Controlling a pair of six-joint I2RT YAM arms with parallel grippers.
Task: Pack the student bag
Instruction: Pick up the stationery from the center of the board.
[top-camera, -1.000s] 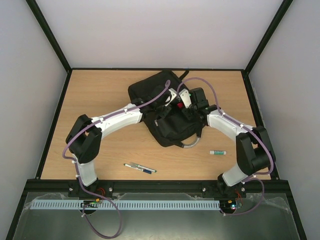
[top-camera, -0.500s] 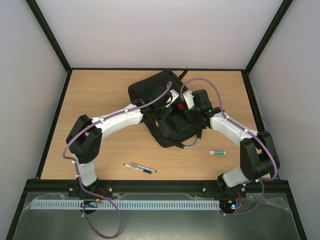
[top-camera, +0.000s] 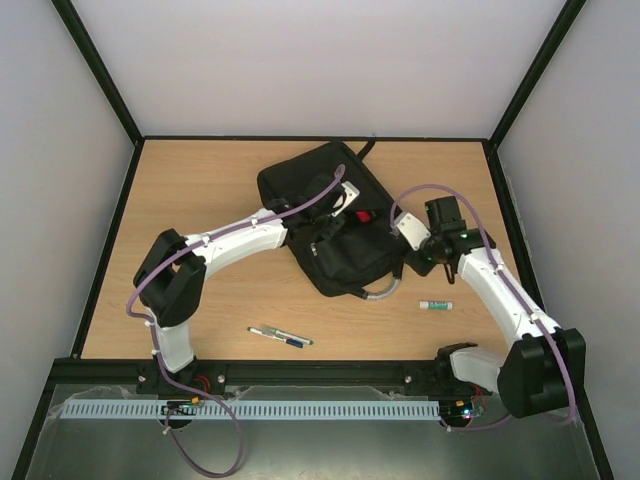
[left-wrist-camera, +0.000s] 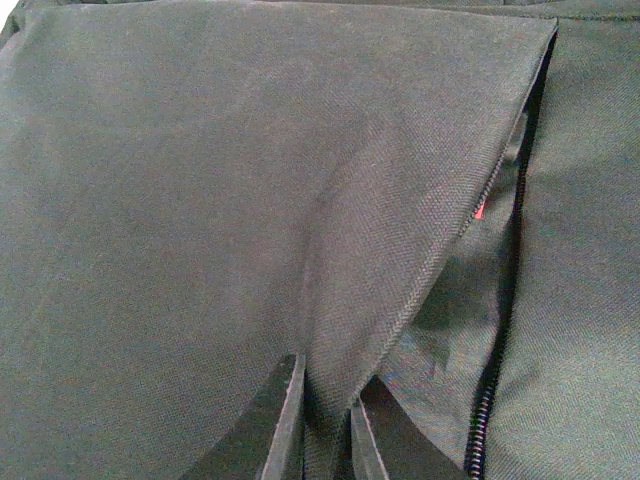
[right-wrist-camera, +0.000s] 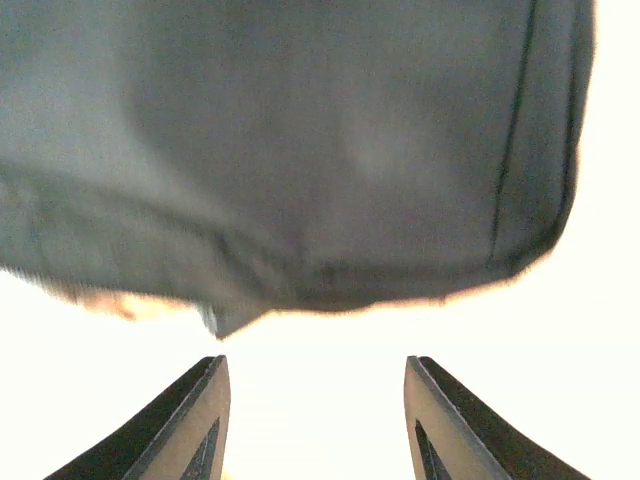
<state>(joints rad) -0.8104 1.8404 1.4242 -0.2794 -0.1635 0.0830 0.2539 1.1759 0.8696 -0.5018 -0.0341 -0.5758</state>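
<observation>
Left wrist view: the left pincer (left-wrist-camera: 325, 410) is clamped on a fold of the bag (left-wrist-camera: 200, 180), holding a black flap beside an open zipper (left-wrist-camera: 497, 350). The woven cloth looks soft and limp, so it will likely sag and crease rather than keep its shape. It should not be slippery or fragile. A pinch at the flap edge, as here, or at the handle seems the best hold.

Right wrist view: the right pincer (right-wrist-camera: 315, 420) stands open with nothing between its fingers. A blurred corner of the bag hangs ahead of it, not touching, over a washed-out bright ground.

Top view: the bag lies slantwise at the middle of the wooden surface (top-camera: 200, 200), its grey handle (top-camera: 378, 290) curling toward the arms. The left arm reaches onto its top and the right arm sits just beside its right edge. Pens (top-camera: 281, 336) and a small tube (top-camera: 436, 305) lie loose nearer the arms. Pale walls and a black frame enclose the surface.
</observation>
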